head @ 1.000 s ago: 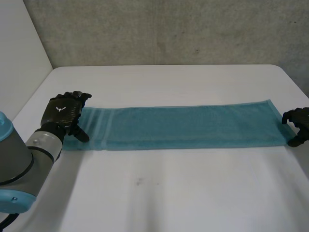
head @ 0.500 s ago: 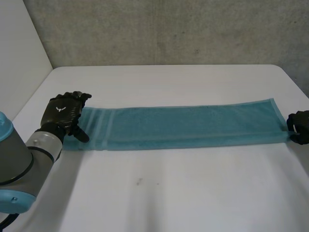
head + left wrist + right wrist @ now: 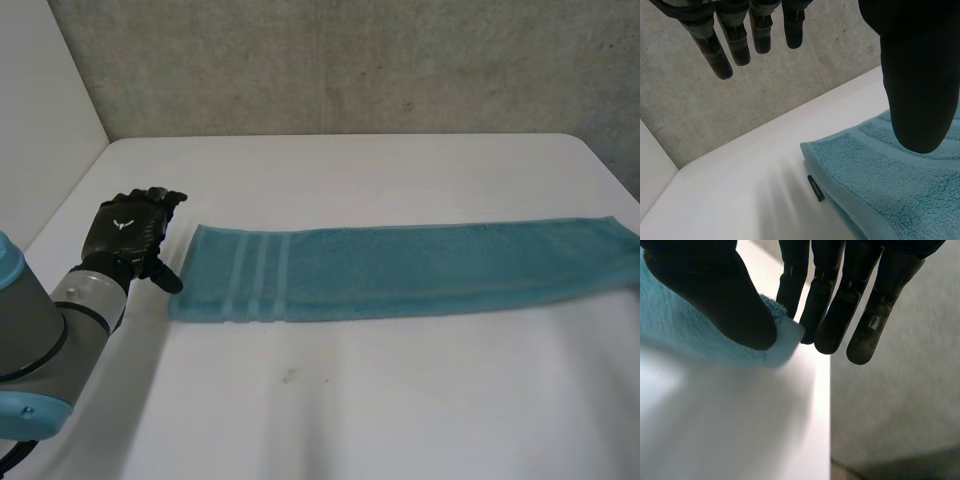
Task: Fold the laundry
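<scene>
White surface point(image 3: 350, 400), grey wall point(image 3: 350, 60) behind.

Item: teal towel point(image 3: 420, 265), terry. It lies as one long flat strip across the surface. Its striped end point(image 3: 258, 275) is toward the left hand point(image 3: 128, 232), and its far end is at the surface's right edge.

Handling, judged: light, limp, grippy pile. It would likely sag if lifted mid-length, so best taken at the end corners.

Left hand: just beside the striped end, fingers point(image 3: 735, 40) straight, holding nothing.

Right hand point(image 3: 715, 295): thumb and fingers point(image 3: 840, 305) pinch a far-end corner.
</scene>
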`<action>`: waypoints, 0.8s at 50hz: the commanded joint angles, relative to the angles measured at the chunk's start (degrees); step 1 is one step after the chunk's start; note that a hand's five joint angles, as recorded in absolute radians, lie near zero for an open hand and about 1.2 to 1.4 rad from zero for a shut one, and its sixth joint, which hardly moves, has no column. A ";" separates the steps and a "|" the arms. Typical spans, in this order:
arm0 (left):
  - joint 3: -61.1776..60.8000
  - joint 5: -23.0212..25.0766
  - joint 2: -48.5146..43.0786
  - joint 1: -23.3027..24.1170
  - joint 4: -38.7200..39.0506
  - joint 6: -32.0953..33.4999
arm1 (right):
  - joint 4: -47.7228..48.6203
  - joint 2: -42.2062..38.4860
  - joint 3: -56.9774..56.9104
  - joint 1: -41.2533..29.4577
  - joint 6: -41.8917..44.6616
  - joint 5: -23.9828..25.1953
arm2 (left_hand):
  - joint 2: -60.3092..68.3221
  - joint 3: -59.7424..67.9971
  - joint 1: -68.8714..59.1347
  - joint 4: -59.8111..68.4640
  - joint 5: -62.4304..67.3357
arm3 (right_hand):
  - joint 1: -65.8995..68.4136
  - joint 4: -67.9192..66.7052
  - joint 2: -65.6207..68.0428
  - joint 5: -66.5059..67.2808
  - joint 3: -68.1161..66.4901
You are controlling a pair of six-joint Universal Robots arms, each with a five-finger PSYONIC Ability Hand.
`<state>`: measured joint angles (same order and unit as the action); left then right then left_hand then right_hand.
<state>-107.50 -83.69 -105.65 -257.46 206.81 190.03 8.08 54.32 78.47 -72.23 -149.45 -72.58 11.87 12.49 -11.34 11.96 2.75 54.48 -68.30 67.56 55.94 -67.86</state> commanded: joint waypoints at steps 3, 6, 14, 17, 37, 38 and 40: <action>0.63 -0.16 0.62 -0.85 0.00 -0.01 | 0.53 1.58 -8.67 -21.35 -4.18 -2.82 | -1.87 -2.49 1.34 -1.96 -2.75 | 25.52 -11.70 12.44 14.06 -12.14; 0.80 -0.16 1.41 -2.08 0.00 -0.01 | 0.62 0.97 -13.06 -29.88 -4.09 -4.58 | -1.87 -2.49 1.34 -1.96 -2.75 | 25.52 -11.70 12.44 14.06 -12.14; 2.03 -0.24 4.92 -6.21 0.09 -0.63 | 0.62 -7.11 -25.37 -49.39 -4.18 -5.03 | -1.87 -2.49 1.34 -1.96 -2.75 | 25.52 -11.70 12.44 14.06 -12.14; 2.47 -0.24 5.81 -7.44 0.09 -0.72 | 0.88 -11.05 -29.93 -55.53 -3.92 -4.76 | -1.87 -2.49 1.34 -1.96 -2.75 | 25.52 -11.70 12.44 14.06 -12.14; 2.38 -0.07 5.90 -8.94 0.44 -0.81 | 0.89 -32.61 -47.18 -73.05 -3.74 -4.50 | -1.87 -2.49 1.34 -1.96 -2.75 | 25.52 -11.70 12.44 14.06 -12.14; 2.38 -0.07 5.81 -8.85 0.35 -0.81 | 0.89 -32.52 -47.18 -72.97 -3.83 -4.76 | -1.87 -2.49 1.34 -1.96 -2.75 | 20.58 -6.76 7.50 9.13 -7.21; 2.30 0.02 5.72 -8.77 0.35 -0.72 | 0.89 -31.56 -47.18 -72.35 -4.00 -5.46 | -1.87 -2.49 1.34 -1.96 -2.75 | -26.92 40.73 -39.99 -38.37 40.29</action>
<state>-104.99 -83.83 -99.60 -266.71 207.25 189.21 9.03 22.36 30.57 -145.21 -153.32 -76.52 11.87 12.49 -11.34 11.96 2.75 54.64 -68.37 67.78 56.18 -68.11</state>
